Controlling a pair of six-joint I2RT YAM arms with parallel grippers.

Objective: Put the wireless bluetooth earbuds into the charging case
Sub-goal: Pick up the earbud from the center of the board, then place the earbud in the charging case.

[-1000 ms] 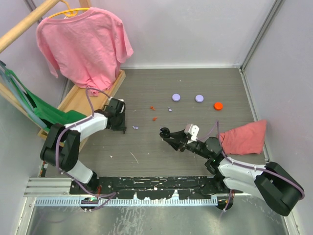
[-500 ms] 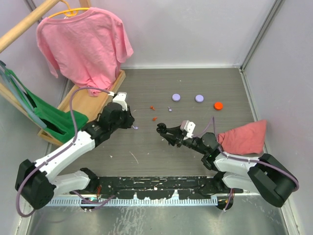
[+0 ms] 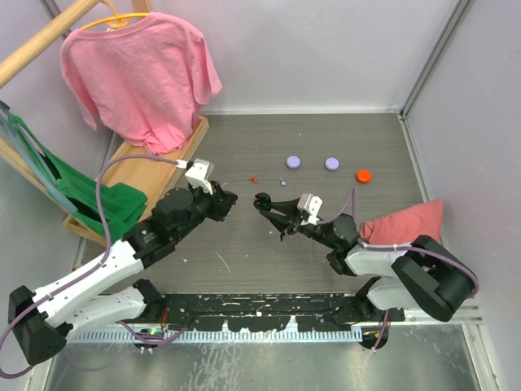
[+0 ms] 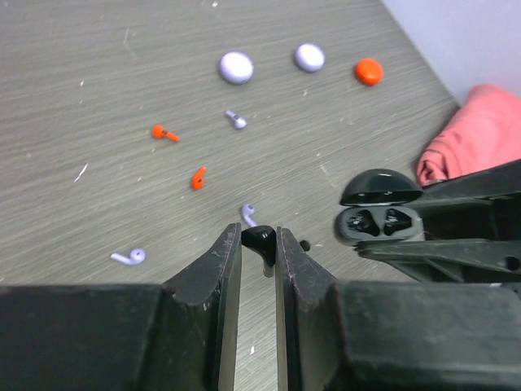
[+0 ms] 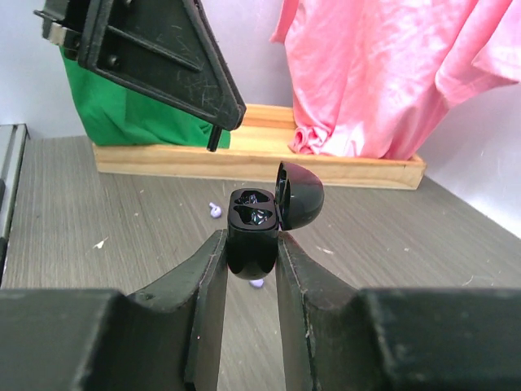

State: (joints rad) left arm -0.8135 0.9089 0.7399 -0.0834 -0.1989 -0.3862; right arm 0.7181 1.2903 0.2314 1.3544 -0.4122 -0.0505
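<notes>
My left gripper (image 3: 230,204) (image 4: 259,232) is shut on one black earbud (image 4: 260,239), pinched at its fingertips with the stem pointing down. My right gripper (image 3: 265,205) (image 5: 251,244) is shut on the black charging case (image 5: 254,224), held above the table with its lid (image 5: 298,195) open. The case also shows in the left wrist view (image 4: 378,220), just right of the held earbud and apart from it. Both grippers face each other at mid-table, tips a short gap apart. I cannot tell whether the case's two sockets hold anything. The second black earbud is not visible.
Two lilac discs (image 3: 293,162) (image 3: 332,164) and an orange disc (image 3: 363,175) lie farther back. Small orange (image 4: 198,177) and lilac (image 4: 129,257) earbuds are scattered on the table. A pink cloth (image 3: 407,228) lies right. A wooden rack (image 3: 138,163) with hanging clothes stands left.
My left arm has swung from the rack at the left to mid-table, facing the right gripper. My right gripper has moved left and farther out with the open case.
</notes>
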